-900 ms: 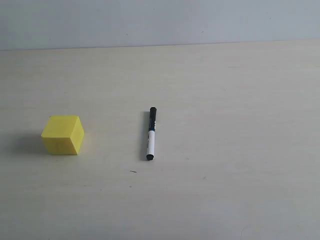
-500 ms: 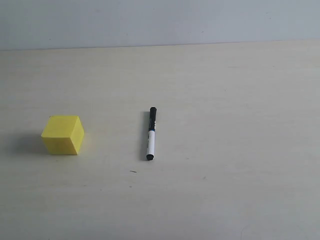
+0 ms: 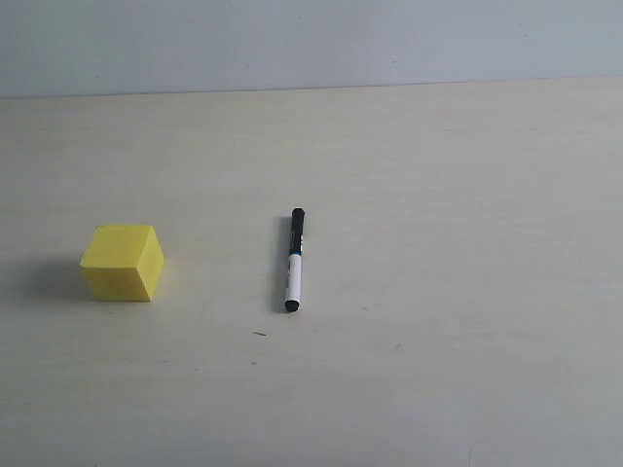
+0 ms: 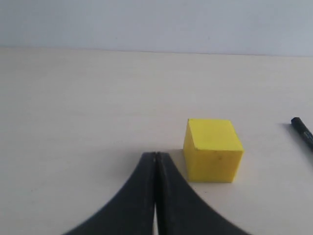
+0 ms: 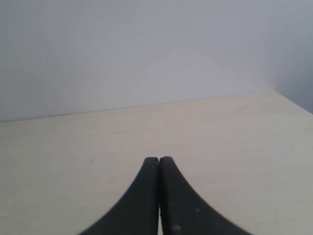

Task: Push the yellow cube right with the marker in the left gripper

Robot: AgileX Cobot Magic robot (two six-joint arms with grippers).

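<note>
The yellow cube (image 3: 122,263) is small, bright and matte with sharp edges. It sits on the left of the pale table (image 3: 438,243), one flat face turned toward the near side. The marker (image 3: 294,260) lies flat near the middle of the table, to the right of the cube and well apart from it. It lies near to far, with the long black cap at the far end, then the white barrel and a small black near end. The left gripper (image 4: 155,161) has its two black fingers pressed together tip to tip, level and well above the table, and the cube lies ahead of them, slightly off to one side. The right gripper (image 5: 159,161) is likewise pressed together and faces bare tabletop and the wall.
</note>
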